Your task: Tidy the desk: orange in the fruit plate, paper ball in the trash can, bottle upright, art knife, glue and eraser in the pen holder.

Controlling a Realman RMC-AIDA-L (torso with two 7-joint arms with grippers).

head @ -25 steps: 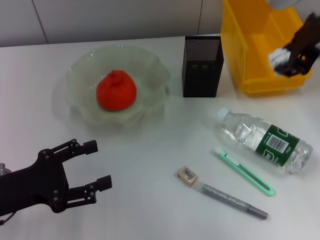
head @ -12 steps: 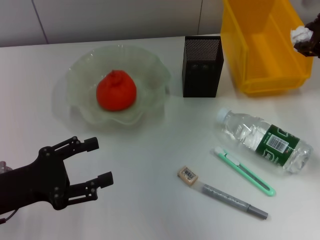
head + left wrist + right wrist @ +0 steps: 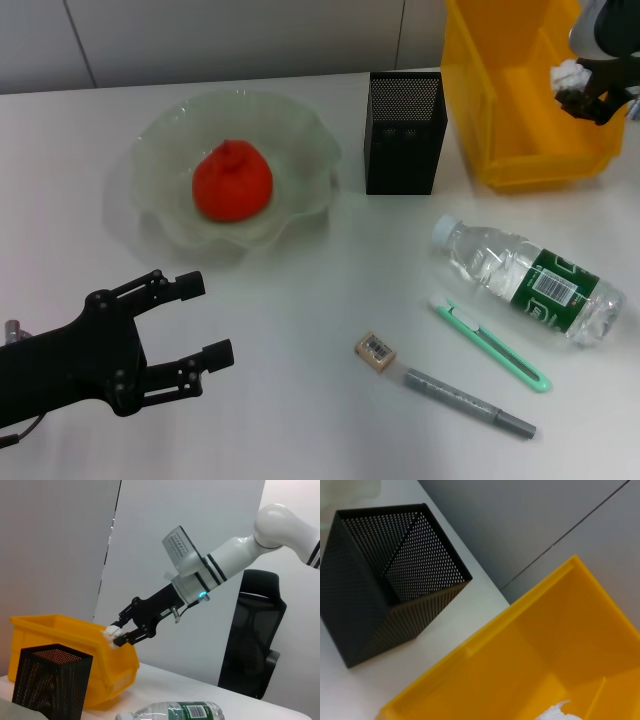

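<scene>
In the lower left of the head view the left gripper (image 3: 190, 320) hangs over bare table with its fingers spread wide and nothing between them; it looks idle for this step. Up and to the right, the orange (image 3: 232, 181) sits in the pale glass fruit plate (image 3: 165, 130), so that item appears done. At centre top stands the black mesh pen holder (image 3: 404, 133), seemingly empty in the right wrist view (image 3: 395, 575). Lower centre, the eraser (image 3: 376, 351) lies just beside the grey glue pen (image 3: 468, 403), with the green art knife (image 3: 489, 342) between them and the water bottle (image 3: 528, 281), which lies on its side at the right.

In the upper right, the right gripper (image 3: 578, 88) is closed on the white paper ball (image 3: 566, 75), held above the open yellow bin (image 3: 497, 120) that serves as the trash can. The left wrist view shows the ball (image 3: 111, 632) pinched at the fingertips, near the bin's far rim (image 3: 65, 630).

To release well, I would judge the ball should be brought clearly inside the walls rather than over the rim, lowered a little, then the fingers opened fully, as crumpled paper can cling to a pad or bounce off the edge. Lift straight up afterwards.
</scene>
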